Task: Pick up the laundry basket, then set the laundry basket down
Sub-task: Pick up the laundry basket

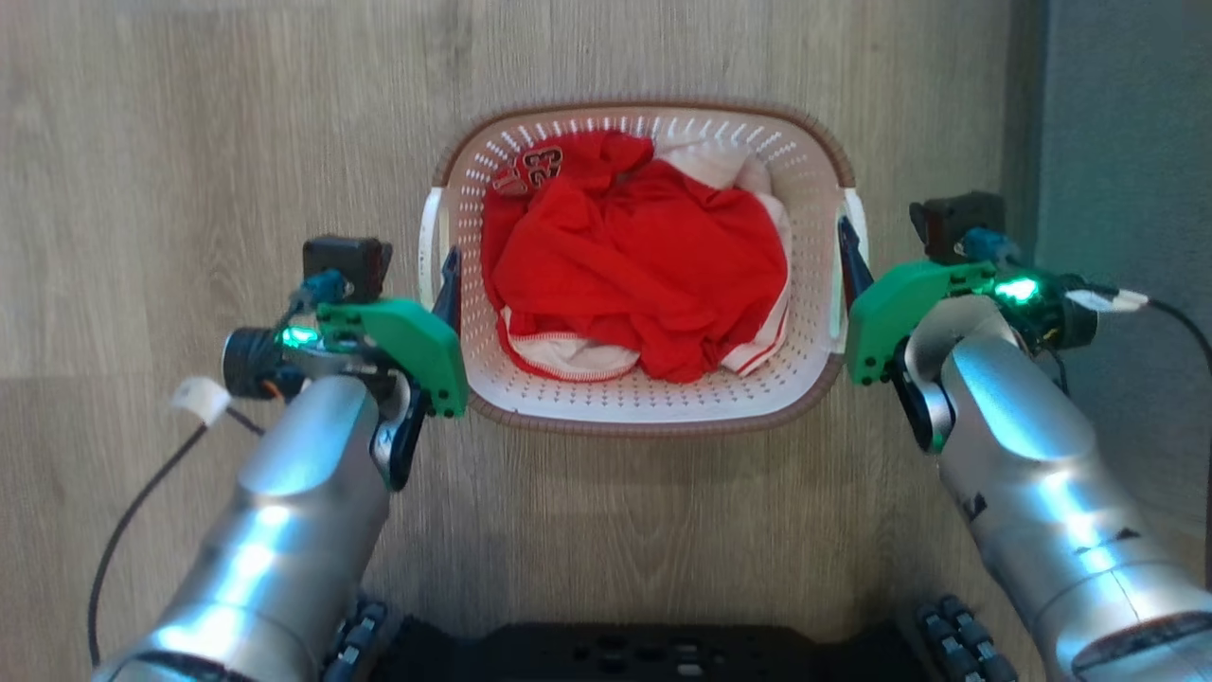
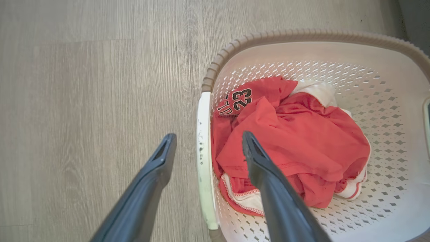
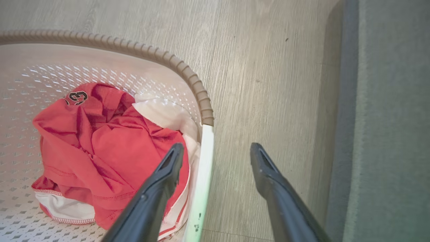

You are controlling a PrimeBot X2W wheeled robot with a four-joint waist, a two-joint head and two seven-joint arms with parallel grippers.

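Note:
The laundry basket [image 1: 653, 426], white and perforated with a brown woven-look rim, stands on the wooden floor straight ahead. Red and white clothes [image 1: 644, 256] lie in it, one showing the number 23 [image 2: 242, 99]. My left gripper [image 1: 447, 279] is open at the basket's left handle [image 2: 203, 158]; one finger is over the clothes, the other over the floor outside. My right gripper [image 1: 852, 260] is open the same way astride the right handle [image 3: 205, 161]. In the wrist views, the left gripper [image 2: 208, 137] and the right gripper [image 3: 216, 147] hold nothing.
A grey surface [image 1: 1117, 142] runs along the right, close beside my right arm. My dark base [image 1: 644, 654] sits at the bottom edge. Cables trail from both wrists. Bare wooden floor [image 1: 189, 142] surrounds the basket to the left and beyond.

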